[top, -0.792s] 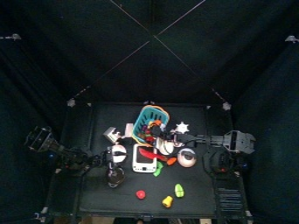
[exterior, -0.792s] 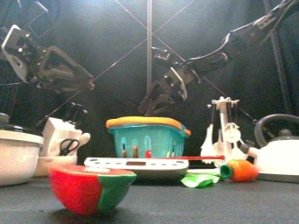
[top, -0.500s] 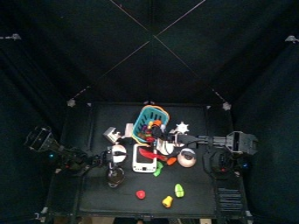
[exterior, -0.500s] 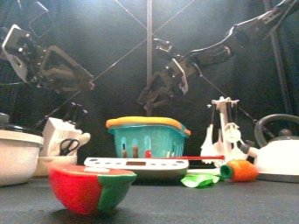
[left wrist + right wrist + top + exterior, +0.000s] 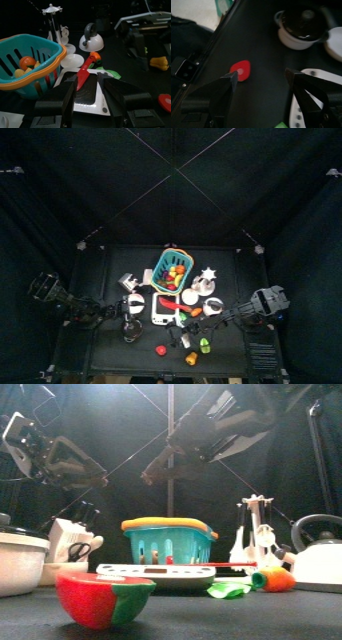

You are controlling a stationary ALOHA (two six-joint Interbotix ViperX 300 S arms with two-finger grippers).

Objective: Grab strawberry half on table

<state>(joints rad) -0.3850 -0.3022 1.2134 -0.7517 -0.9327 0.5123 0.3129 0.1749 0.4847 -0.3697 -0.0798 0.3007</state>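
1. right wrist view: the right fingers (image 5: 227, 89) stand spread to their widest and hold nothing. the strawberry half (image 5: 240, 70), a small plain red rounded toy piece, lies flat on the dark black surface (image 5: 261, 40). it shows in the gap between the two fingers, close to one fingertip, and contact cannot be made out. a white pot with a dark lid (image 5: 301, 26) stands further off on the same surface.
2. left wrist view: the left fingers (image 5: 67, 97) stand apart with nothing between them, above a flat white kitchen scale (image 5: 83, 99). a red-handled toy knife (image 5: 85, 74) lies across the scale. a teal slatted plastic basket (image 5: 27, 62) with an orange rim holds small toy fruit. a small kettle with a dark handle (image 5: 90, 40) stands behind. the strawberry half shows at the picture's edge, well apart from these fingers.
3. top view: the strawberry half lies near the surface's front edge, a little left of the middle. the right arm (image 5: 261, 304) reaches in from the right toward that spot. a yellow-green small piece (image 5: 205, 343) and a yellow small piece (image 5: 191, 359) lie just to the right of the strawberry half. the left arm (image 5: 56, 293) rests at the left edge.
4. front view: the right arm hangs in front of the basket. a red and green rounded piece (image 5: 100, 599) sits nearest the camera. whether it is the strawberry half cannot be told.
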